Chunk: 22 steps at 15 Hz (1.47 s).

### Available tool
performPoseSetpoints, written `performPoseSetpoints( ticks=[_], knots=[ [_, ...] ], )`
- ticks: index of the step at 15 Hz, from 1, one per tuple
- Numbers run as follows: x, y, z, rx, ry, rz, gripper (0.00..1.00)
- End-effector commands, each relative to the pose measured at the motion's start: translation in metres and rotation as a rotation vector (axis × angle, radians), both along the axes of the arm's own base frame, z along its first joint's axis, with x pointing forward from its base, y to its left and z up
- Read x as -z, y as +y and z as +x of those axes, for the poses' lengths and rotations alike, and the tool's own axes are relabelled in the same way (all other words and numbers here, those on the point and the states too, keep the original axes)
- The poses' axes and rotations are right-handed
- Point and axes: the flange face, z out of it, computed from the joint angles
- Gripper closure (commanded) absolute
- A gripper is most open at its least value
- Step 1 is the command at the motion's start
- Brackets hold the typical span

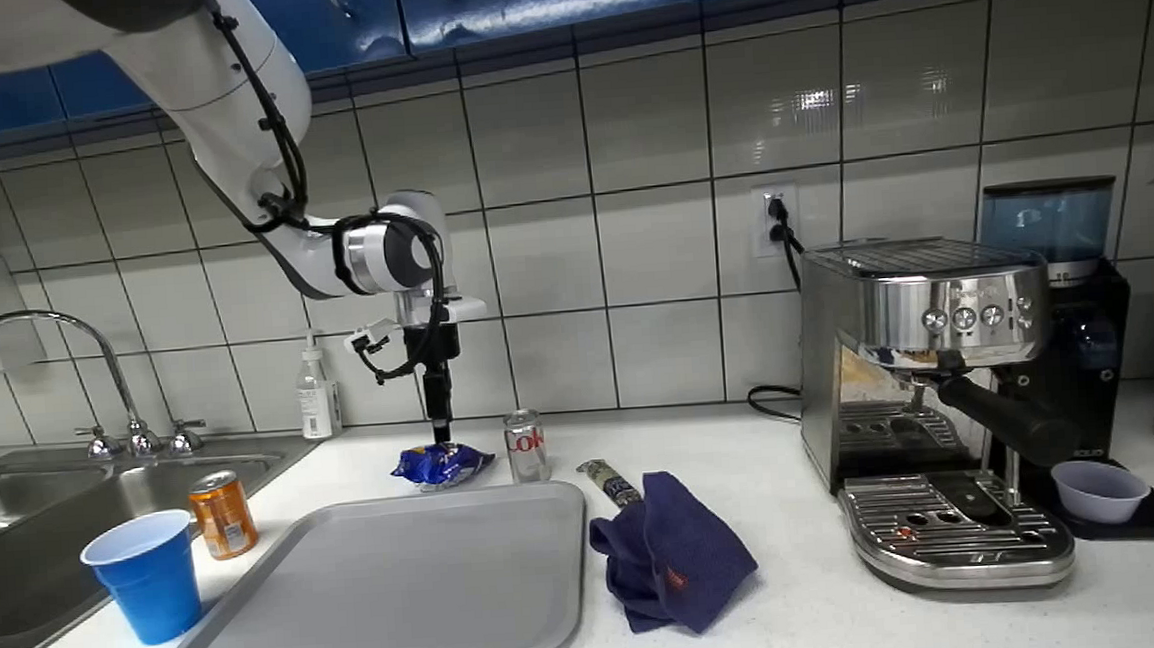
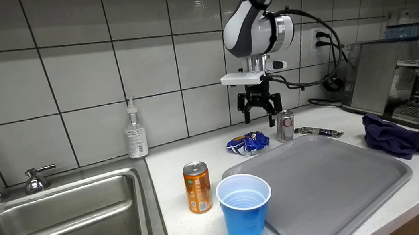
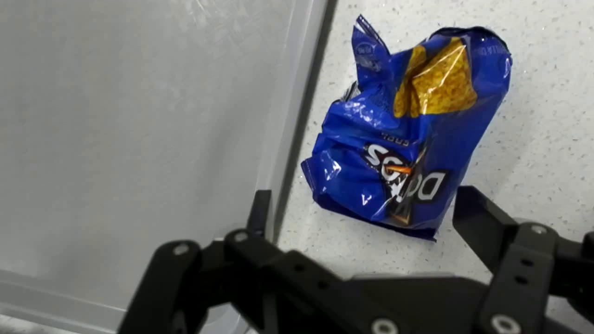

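In an exterior view, the gripper (image 1: 441, 435) points straight down at a blue chip bag (image 1: 437, 465), which lies on the counter (image 1: 744, 434) just beyond a gray tray (image 1: 383, 586). A silver can (image 1: 527, 445) stands beside the bag; a dark blue cloth (image 1: 674, 559) lies bunched near the tray.

In an exterior view, the gripper's fingers (image 2: 247, 116) stand apart, their tips above the bag. An orange can (image 2: 198, 189) and a blue cup (image 2: 247, 226) stand upright near the tray; a wrapped bar (image 2: 318, 131) lies beside the silver can.

In the wrist view, the fingers are spread wide, one overlapping the tray's rim, the other at the bag's lower corner; contact cannot be told here. The bag lies crumpled, lettering up, a strip of counter separating it from the tray.
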Motion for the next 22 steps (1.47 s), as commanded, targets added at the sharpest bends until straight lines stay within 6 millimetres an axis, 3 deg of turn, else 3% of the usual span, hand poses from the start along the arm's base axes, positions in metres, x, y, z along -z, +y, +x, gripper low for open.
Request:
performPoseSetpoints(
  ticks=[1, 7, 22],
  knots=[
    [0.005, 0.014, 0.002, 0.052, -0.015, 0.004, 0.00],
    [0.023, 0.022, 0.005, 0.120, 0.003, -0.011, 0.00],
    [0.032, 0.024, 0.018, 0.195, -0.015, -0.024, 0.00]
  ],
)
